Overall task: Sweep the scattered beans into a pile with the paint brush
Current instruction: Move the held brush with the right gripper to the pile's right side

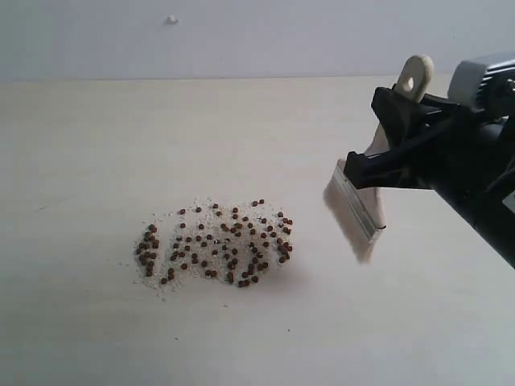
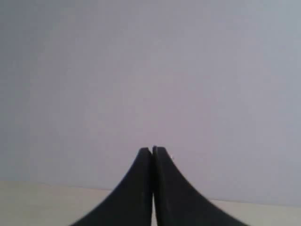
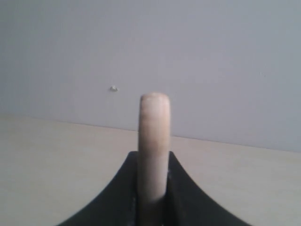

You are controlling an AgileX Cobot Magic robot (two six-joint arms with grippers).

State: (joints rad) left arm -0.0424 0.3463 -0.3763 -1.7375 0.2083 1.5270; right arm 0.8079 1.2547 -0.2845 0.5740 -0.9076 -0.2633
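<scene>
The beans point(image 1: 217, 245) lie in a loose reddish-brown patch mixed with white crumbs on the pale table point(image 1: 80, 161). To their right, my right gripper point(image 1: 378, 141) is shut on the paint brush point(image 1: 360, 205) at its handle. The silver ferrule and pale bristles slant down toward the table, apart from the beans. In the right wrist view the cream handle point(image 3: 154, 136) stands up between the black fingers of my right gripper point(image 3: 153, 157). My left gripper point(image 2: 152, 149) is shut with nothing in it, faces a blank wall, and is outside the exterior view.
A grey wall point(image 1: 257, 36) rises behind the table's far edge, with a small white speck point(image 1: 171, 19) on it. The right arm's dark body point(image 1: 483, 177) fills the right side of the exterior view.
</scene>
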